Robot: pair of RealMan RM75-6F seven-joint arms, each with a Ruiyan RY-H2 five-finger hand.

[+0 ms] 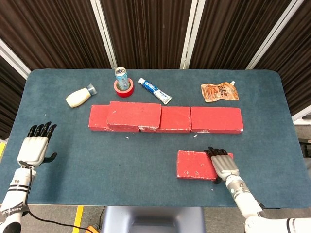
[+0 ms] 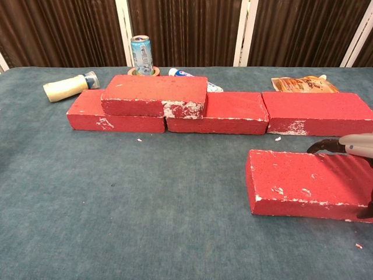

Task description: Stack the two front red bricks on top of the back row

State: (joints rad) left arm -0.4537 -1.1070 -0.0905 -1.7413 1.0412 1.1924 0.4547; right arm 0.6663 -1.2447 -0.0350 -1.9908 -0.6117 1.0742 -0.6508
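Three red bricks form the back row [image 1: 216, 120] [image 2: 217, 112]. A fourth red brick [image 1: 134, 115] [image 2: 154, 95] lies stacked on the row's left part. One front red brick [image 1: 193, 165] [image 2: 297, 182] lies flat on the table, in front of the row's right half. My right hand [image 1: 223, 165] [image 2: 355, 144] rests palm down over this brick's right end. Its fingers are stretched to the far edge and its thumb is at the near side. My left hand [image 1: 35, 148] hovers open and empty at the front left, seen only in the head view.
Behind the row stand a drink can [image 1: 121, 77] on a red tape roll [image 1: 124, 88], a toothpaste tube [image 1: 154, 91], a cream bottle [image 1: 79, 97] lying on its side and an orange pouch [image 1: 220, 91]. The blue table edge [image 1: 146, 201] runs close in front of both hands.
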